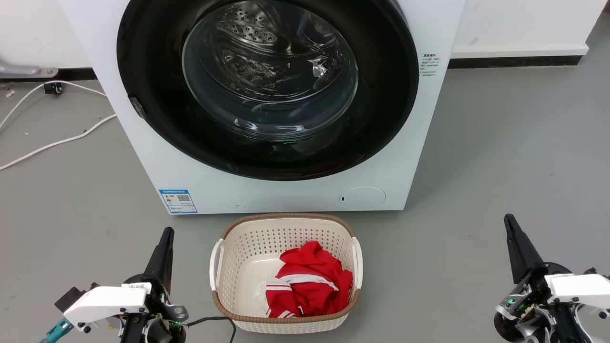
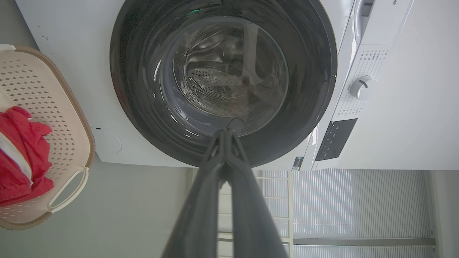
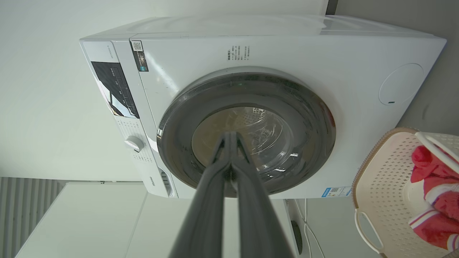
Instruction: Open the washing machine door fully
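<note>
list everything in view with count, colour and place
washing machine: 1, white, on the grey floor ahead
washing machine door: 1, glossy black with clear glass centre, shut on the washer's front
blue label sticker: 1, blue, washer's lower left front corner
control knob: 1, white, on the washer's panel
laundry basket: 1, cream with brown rim, on the floor before the washer
red garment: 1, red with white stripes, inside the basket
cables: 2, white, on the floor left of the washer
left gripper: 1, dark, lower left, fingers together
right gripper: 1, dark, lower right, fingers together
</note>
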{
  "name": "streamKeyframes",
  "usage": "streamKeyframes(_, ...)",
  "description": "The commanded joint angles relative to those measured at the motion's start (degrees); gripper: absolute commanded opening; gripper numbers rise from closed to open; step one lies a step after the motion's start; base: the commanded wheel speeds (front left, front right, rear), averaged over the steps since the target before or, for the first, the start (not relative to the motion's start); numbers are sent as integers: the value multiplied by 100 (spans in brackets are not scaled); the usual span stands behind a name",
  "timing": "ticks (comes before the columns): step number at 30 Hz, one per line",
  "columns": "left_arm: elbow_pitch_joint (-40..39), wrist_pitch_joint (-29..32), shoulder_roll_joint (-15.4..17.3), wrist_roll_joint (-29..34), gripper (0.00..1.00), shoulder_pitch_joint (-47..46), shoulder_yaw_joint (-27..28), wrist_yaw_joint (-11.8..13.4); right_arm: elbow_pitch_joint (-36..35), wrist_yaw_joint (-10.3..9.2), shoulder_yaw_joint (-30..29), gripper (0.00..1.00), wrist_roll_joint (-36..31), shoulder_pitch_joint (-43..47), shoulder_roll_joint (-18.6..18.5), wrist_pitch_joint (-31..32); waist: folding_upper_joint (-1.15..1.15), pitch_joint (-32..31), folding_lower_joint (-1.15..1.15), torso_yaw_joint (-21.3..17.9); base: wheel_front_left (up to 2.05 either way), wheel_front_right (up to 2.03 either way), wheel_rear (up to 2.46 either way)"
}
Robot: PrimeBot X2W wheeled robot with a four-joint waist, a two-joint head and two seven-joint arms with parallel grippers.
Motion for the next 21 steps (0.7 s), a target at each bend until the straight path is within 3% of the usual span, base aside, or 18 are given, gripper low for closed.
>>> streamKeyframes(1, 4, 5, 0, 17, 0, -53, 21, -19, 10, 16, -13, 0, -37, -70, 18, 24, 0, 0, 0, 0, 0, 0, 0)
streamKeyframes(5, 4, 7, -1, 19, 0, -53, 23, -19, 11, 16, -20, 0, -45, -71, 22, 33, 0, 0, 0, 0, 0, 0, 0)
streamKeyframes(6, 2, -1, -1, 1, 100, 0, 2, 0, 1, 0, -11, 100, -15, 0, 10, 6, 0, 0, 0, 0, 0, 0, 0)
streamKeyframes(15, -103, -221, -13, 186, 100, 72, -108, 4, -118, 1, 86, 100, -214, 127, 29, -207, 0, 5, 0, 5, 0, 0, 0)
streamKeyframes(21, -344, -385, -12, 739, 100, 84, -77, 2, -290, 2, 48, 100, -714, 161, 36, -363, 0, 11, 0, 13, 0, 0, 0)
